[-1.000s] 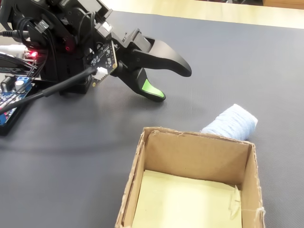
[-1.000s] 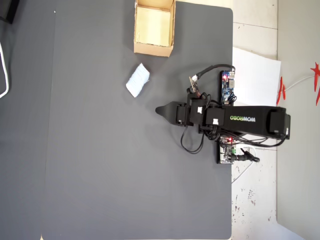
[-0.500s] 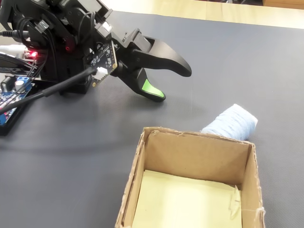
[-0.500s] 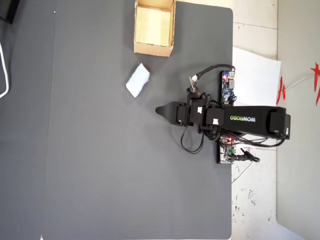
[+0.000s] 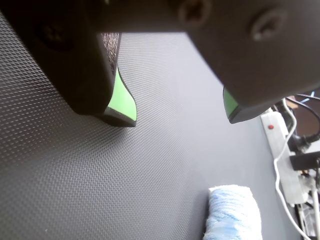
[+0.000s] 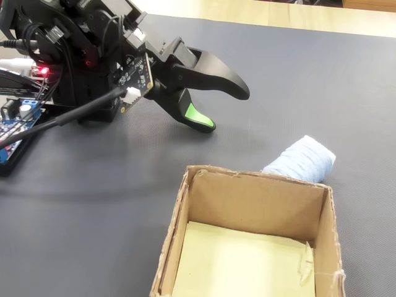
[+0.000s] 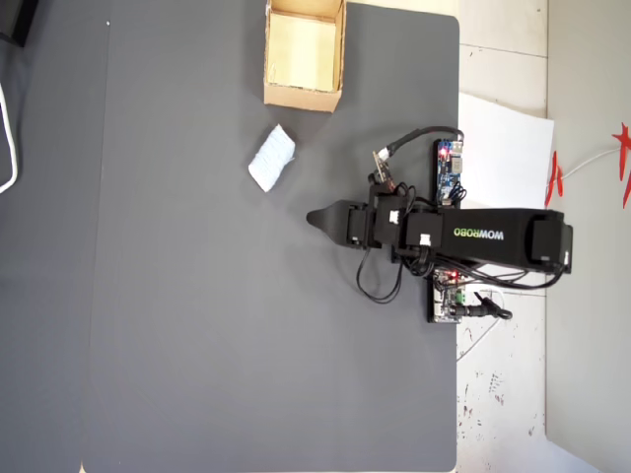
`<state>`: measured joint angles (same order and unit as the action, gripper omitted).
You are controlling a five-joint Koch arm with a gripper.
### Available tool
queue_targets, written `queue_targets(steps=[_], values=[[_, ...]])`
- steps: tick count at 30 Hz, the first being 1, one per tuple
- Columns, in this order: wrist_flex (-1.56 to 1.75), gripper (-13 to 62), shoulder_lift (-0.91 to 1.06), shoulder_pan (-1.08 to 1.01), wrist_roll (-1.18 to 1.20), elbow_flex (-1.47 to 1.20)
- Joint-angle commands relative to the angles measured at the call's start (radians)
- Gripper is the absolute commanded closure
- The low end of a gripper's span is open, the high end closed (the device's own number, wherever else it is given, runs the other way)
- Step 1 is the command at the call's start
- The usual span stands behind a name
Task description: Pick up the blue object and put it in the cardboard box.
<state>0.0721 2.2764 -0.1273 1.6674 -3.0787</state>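
The only writing I can read is on my own forearm: "WOWROBO" in white and green letters, upside down in the overhead view, on the long black link [image 7: 493,236] that juts out past the right edge of the mat. The small circuit boards [image 7: 450,172] beside my base carry print too fine to read; a red light glows on one in the fixed view.

My arm lies low and folded back, the gripper slanting down toward the dark grey mat [image 7: 197,345], pointing left in the overhead view. My gripper [image 6: 226,106] hangs just above the mat with its jaws apart and nothing between them — the upper one arches forward, the lower one shows its green pad [image 6: 197,116]. In the wrist view both green-tipped fingers [image 5: 122,102] frame bare textured mat.

The blue object [image 7: 271,158] rests on the mat, apart from my tips; in the overhead view it sits above and left of them, between me and the cardboard box [image 7: 303,96]. In the wrist view it shows at the bottom edge, right of centre [image 5: 234,212], a pale fuzzy block. In the fixed view it lies just behind the box's far wall [image 6: 260,198], near its right corner — the box is open, its yellowish floor showing.

A white paper sheet [image 7: 508,148] lies off the mat beside my base.
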Motion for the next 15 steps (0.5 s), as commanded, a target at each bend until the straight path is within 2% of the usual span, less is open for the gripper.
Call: queue_targets(steps=[1, 11, 15], values=[[-0.094, 14.9, 0.074, 0.015, 0.034, -0.04], [-0.091, 14.9, 0.091, 0.017, 0.029, -0.038], [-0.075, 14.9, 0.091, 0.018, -0.06, -0.037]])
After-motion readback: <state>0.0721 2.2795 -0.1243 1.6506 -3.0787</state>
